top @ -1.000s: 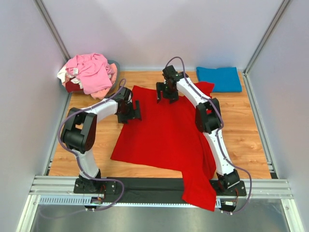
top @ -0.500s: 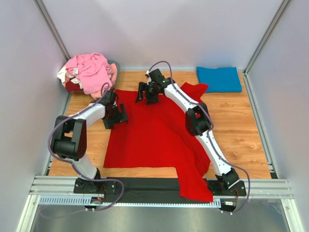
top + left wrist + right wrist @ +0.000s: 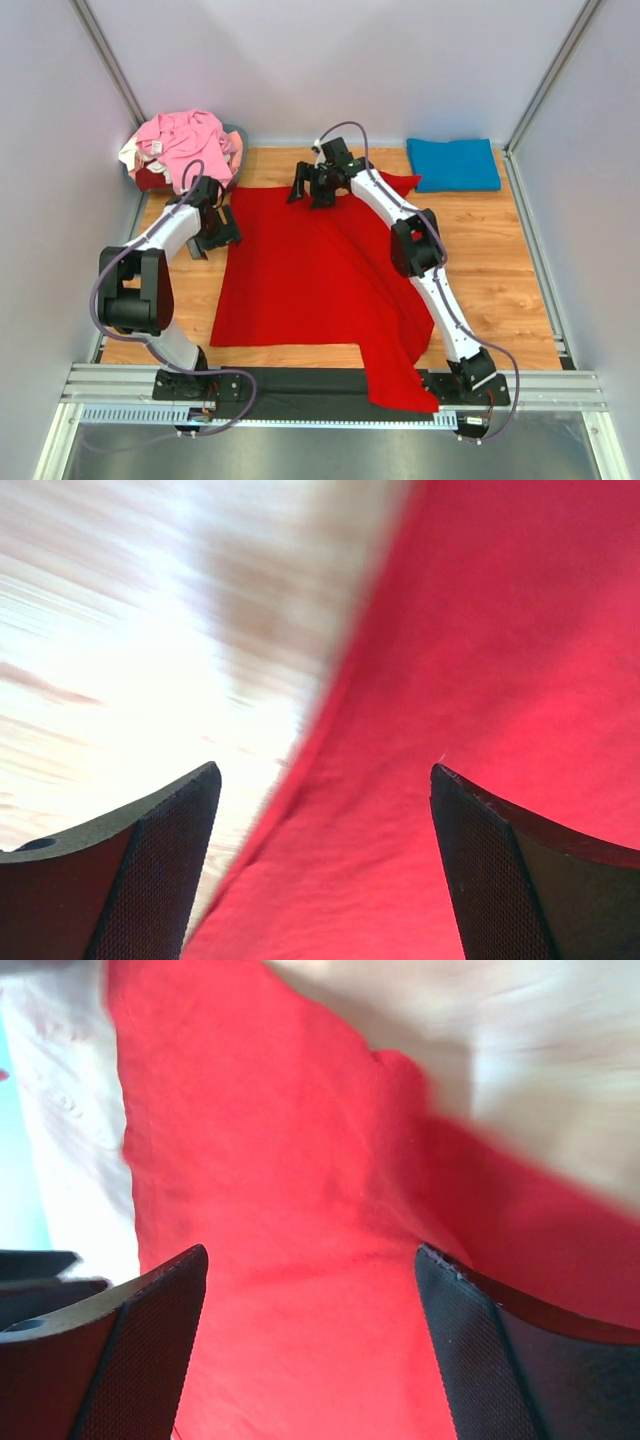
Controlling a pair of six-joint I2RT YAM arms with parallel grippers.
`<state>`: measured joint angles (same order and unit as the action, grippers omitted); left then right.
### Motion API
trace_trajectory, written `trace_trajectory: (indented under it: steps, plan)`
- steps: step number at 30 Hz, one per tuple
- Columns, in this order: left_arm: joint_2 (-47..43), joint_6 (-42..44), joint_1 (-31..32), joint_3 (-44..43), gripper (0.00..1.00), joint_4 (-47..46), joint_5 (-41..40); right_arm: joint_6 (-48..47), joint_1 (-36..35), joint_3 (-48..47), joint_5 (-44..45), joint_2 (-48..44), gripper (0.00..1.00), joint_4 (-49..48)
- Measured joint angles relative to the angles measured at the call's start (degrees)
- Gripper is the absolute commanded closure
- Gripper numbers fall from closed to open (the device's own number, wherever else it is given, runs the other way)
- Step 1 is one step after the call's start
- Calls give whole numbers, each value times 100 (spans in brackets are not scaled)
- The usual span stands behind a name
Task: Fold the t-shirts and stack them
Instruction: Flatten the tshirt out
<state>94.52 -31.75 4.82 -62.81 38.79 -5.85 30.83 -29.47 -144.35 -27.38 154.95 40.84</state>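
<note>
A bright red t-shirt [image 3: 310,280] lies spread on the wooden table [image 3: 500,260], and one part of it hangs over the front edge. My left gripper [image 3: 215,232] hovers at the shirt's left edge. It is open, and that edge runs between its fingers [image 3: 150,870]. My right gripper [image 3: 312,188] is open at the shirt's far edge, with a raised fold of red cloth [image 3: 280,1160] by its fingers [image 3: 500,1360]. A folded blue t-shirt [image 3: 455,163] lies at the back right. Pink and cream t-shirts [image 3: 185,150] sit heaped at the back left.
Grey walls with metal corner posts close in the table on three sides. A metal rail [image 3: 300,385] runs along the front edge by the arm bases. Bare wood [image 3: 510,290] shows to the right of the red shirt.
Both grippers have moved left. The red shirt has shifted left with them and lies wider and flatter, with its left edge straighter. The right jaws have opened a little.
</note>
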Motion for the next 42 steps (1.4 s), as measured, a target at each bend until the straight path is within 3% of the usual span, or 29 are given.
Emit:
trace_trajectory:
  steps: [3,6,10,15,19,23,27,30,35,42]
  plan:
    - [-39,31,-4,-332,8,186,-249,-210,273,96,-81,-122,7,90]
    - [-293,59,404,-564,8,433,-542,-400,514,393,-232,-439,0,170]
    - [-999,26,1174,-610,8,715,-647,-503,610,752,-529,-1143,0,177]
    - [-1871,-184,1615,-57,8,772,-619,-756,448,1102,-651,-2321,0,345]
    - [-2114,-402,1784,793,9,680,-433,-1016,378,2505,166,-3777,1,361]
    - [-2114,-446,2020,1552,9,339,-181,-1117,723,3403,1161,-4481,13,485]
    - [-1895,-437,2380,1611,11,-160,-92,-1169,1322,3388,2184,-3974,18,728]
    - [-1405,-437,2496,1432,11,-531,9,-1215,1652,2809,2719,-3080,20,1062]
    - [-1014,-409,2514,1412,11,-874,164,-1250,1733,1556,3121,-1755,26,1449]
    - [-1008,-262,2516,1331,12,-984,337,-1220,1633,920,3289,-1222,31,1429]
